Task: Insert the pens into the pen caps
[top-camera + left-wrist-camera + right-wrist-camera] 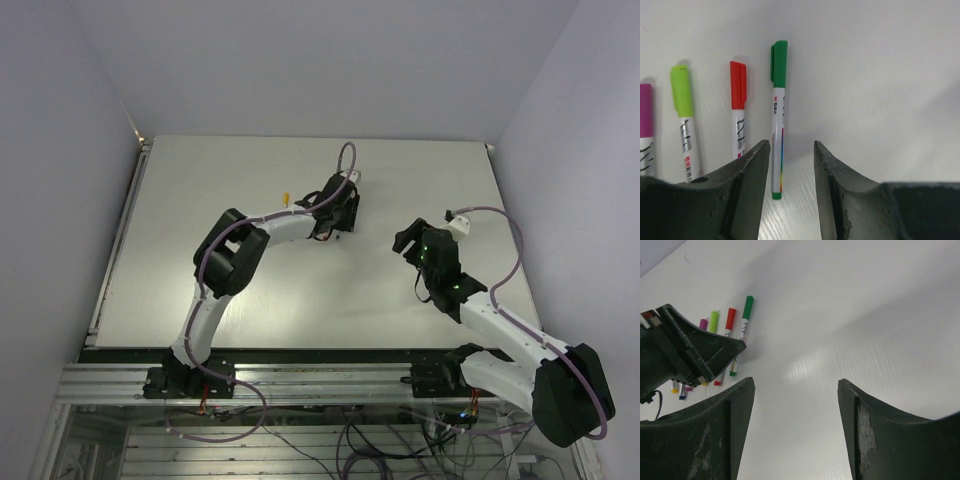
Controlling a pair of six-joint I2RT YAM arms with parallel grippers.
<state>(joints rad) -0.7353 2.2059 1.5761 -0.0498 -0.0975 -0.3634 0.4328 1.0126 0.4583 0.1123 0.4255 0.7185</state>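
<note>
In the left wrist view several white pens lie side by side on the table, each with a cap on its far end: a green-capped pen [778, 120], a red-capped pen [738, 117], a lime-capped pen [685, 125] and a magenta cap [645, 110] at the left edge. My left gripper [790, 150] is open and hangs over the green pen's near end, which lies just inside the left finger [752, 175]. My right gripper [796, 382] is open and empty over bare table. It sees the same pens [742, 320] and the left gripper [690, 352].
In the top view the left gripper [338, 222] hides most of the pens; a small yellow tip [285, 199] shows beside the arm. The right gripper [405, 240] sits right of it. The white table [200, 200] has grey walls on three sides.
</note>
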